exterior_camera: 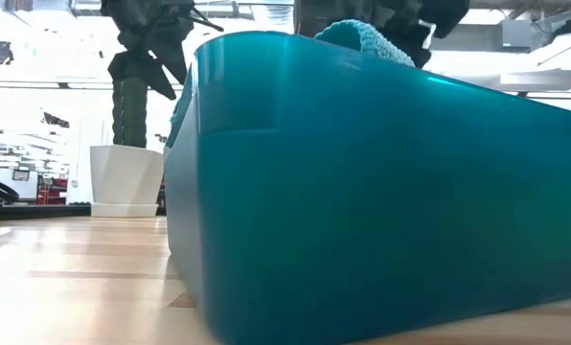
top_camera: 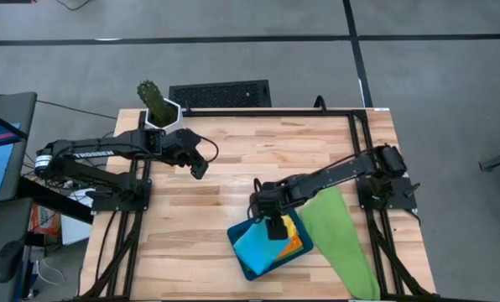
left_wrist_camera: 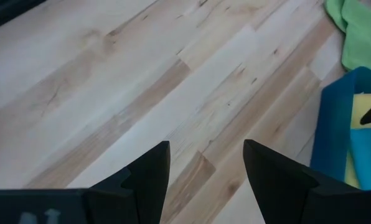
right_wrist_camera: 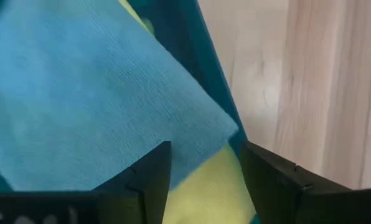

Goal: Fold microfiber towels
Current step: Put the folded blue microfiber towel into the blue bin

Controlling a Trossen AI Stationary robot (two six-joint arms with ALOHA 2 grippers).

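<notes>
A dark teal tray (top_camera: pixel 236 237) stands near the table's front edge, right of the middle. In it lie a sky-blue towel (right_wrist_camera: pixel 92 93), a yellow towel (right_wrist_camera: pixel 204 186) under it and an orange one (top_camera: pixel 297 245). A green towel (top_camera: pixel 338 243) lies spread on the table just right of the tray. My right gripper (right_wrist_camera: pixel 204 149) is open, pointing down over the blue towel's corner by the tray's rim (right_wrist_camera: pixel 213 74). My left gripper (left_wrist_camera: pixel 206 149) is open over bare wood at the far left (top_camera: pixel 199 170).
A white pot with a cactus (top_camera: pixel 159 107) stands at the table's far edge, left of the middle. A black frame (top_camera: pixel 355 126) runs along the table's sides. Bare wood (top_camera: pixel 225 201) stretches between the left gripper and the tray. In the low view the tray's wall (exterior_camera: pixel 362 192) fills most of the picture.
</notes>
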